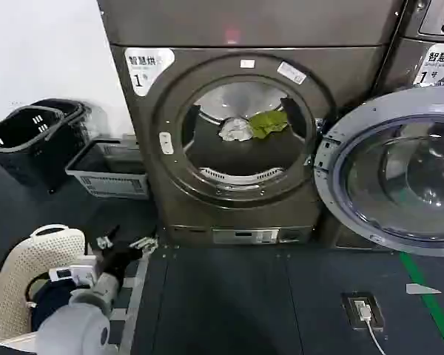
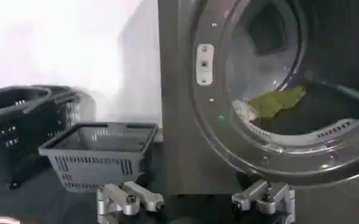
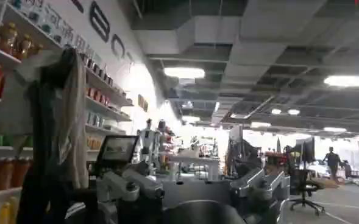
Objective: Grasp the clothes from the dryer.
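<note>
Pincer of the left arm (image 1: 124, 246) hangs low before the dryer (image 1: 133, 148), fingers spread apart, holding nothing. Right pincer (image 3: 194, 189) is also spread, pointing into the room. Deep in the drum lie the clothes (image 1: 253, 126): a crumpled white piece touching a yellow-green one.

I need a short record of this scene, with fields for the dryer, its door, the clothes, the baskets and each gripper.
dryer: dark grey-bronze front loader, label "1", red light lit
door: round door swung open to the robot's right
clothes: white piece and yellow-green piece, side by side inside the drum
baskets: grey basket on the floor left of the dryer; dark baskets further left
left gripper: open, low in front of the dryer, not yet inside
right gripper: open, pointing at the room, away from the dryer
</note>
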### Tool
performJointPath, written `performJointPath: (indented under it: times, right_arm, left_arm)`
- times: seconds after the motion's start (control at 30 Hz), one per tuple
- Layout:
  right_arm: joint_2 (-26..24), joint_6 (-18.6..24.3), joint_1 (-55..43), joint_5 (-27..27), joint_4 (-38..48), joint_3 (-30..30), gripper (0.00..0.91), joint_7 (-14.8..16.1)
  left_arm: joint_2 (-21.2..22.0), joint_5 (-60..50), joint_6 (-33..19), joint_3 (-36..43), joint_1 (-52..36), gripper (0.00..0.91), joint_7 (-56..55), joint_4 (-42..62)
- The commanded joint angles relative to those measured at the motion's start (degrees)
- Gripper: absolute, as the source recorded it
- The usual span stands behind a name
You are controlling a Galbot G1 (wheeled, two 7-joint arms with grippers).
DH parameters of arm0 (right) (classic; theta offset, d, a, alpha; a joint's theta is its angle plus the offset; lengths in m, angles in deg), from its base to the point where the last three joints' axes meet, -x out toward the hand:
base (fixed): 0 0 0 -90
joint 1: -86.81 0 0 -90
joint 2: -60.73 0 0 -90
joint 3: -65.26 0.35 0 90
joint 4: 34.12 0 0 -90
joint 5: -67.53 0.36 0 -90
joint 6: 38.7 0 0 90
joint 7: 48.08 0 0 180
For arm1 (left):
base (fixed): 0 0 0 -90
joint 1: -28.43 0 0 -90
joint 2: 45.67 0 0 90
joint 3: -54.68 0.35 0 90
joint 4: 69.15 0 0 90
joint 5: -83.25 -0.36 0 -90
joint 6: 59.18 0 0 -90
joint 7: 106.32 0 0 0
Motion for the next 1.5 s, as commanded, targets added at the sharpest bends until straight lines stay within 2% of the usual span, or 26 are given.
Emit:
performJointPath:
  times: [0.03, 0.1, 0.4, 1.5]
  right_arm:
    - [-0.41, 5.06, 0.04, 1.09, 1.55, -1.65, 0.907, -3.05]
    - [-0.30, 5.57, -0.08, 1.06, 1.71, -1.95, 0.907, -2.46]
    - [-0.39, 4.80, -0.41, 1.51, 2.13, -1.84, 0.907, -3.87]
    - [0.06, 5.37, 0.79, 2.35, 3.84, 0.41, 0.907, -4.12]
  left_arm:
    - [-0.03, 0.09, 2.81, 0.32, -0.23, 0.907, -0.10, 0.50]
    - [-0.10, 0.07, 2.81, 0.47, -0.55, 0.907, -0.07, 0.71]
    - [-0.01, 0.08, 2.81, 0.90, -1.30, 0.907, -0.01, 1.46]
    - [0.24, 0.07, 2.81, 1.53, -0.68, 0.907, 0.26, 1.53]
